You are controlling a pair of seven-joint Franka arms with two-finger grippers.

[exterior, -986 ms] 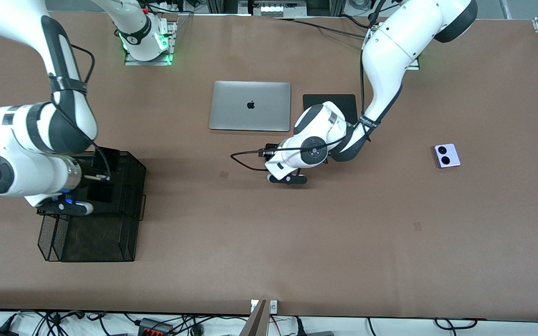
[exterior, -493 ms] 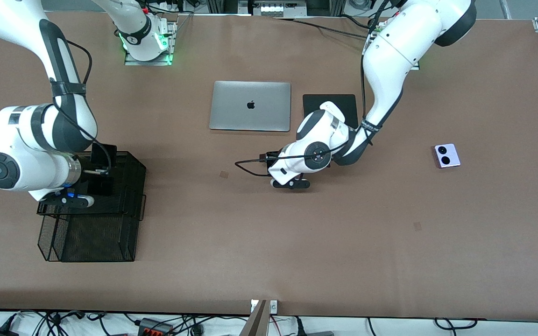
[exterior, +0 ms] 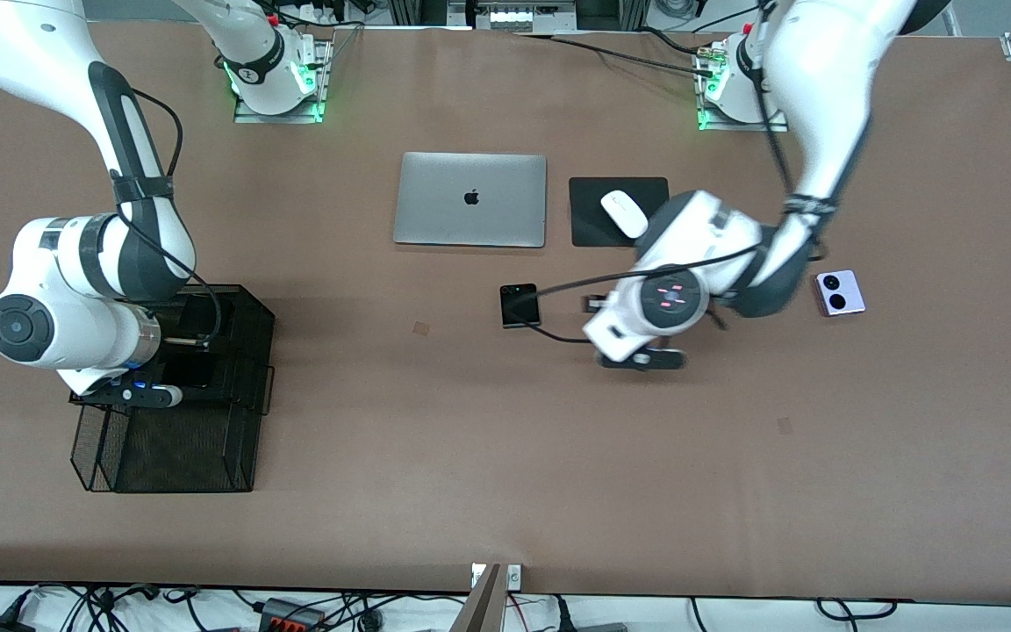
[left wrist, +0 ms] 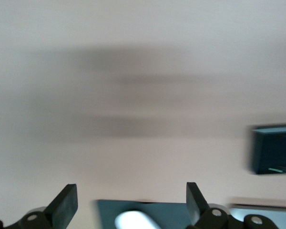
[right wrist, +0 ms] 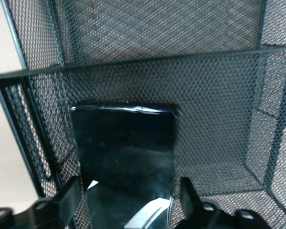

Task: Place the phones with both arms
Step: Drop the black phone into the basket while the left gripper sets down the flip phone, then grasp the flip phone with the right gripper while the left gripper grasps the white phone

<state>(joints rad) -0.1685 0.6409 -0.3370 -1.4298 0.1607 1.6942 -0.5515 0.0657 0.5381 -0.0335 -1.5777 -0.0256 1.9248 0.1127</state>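
Observation:
The long thin black phone (right wrist: 124, 157) sits tilted inside the black mesh organizer (exterior: 233, 412) at the right arm's end of the table. My right gripper (right wrist: 128, 183) is open around it, with mesh showing between each finger and the phone; in the front view the gripper (exterior: 150, 392) is over the organizer. The small squarish black phone (exterior: 519, 305) lies on the table nearer the front camera than the laptop and also shows in the left wrist view (left wrist: 274, 149). The lilac-white phone (exterior: 840, 292) lies toward the left arm's end. My left gripper (exterior: 641, 358) is open and empty (left wrist: 129, 188), over bare table between these two phones.
A closed silver laptop (exterior: 470, 199) lies mid-table. Beside it, a white mouse (exterior: 624, 213) rests on a black mouse pad (exterior: 593, 228). The left arm's black cable (exterior: 558, 333) loops close to the small black phone.
The left arm swung from over the small black phone toward the lilac-white phone, uncovering the black phone and the mouse. The right gripper shifted slightly at the organizer, and the long phone now sits lower.

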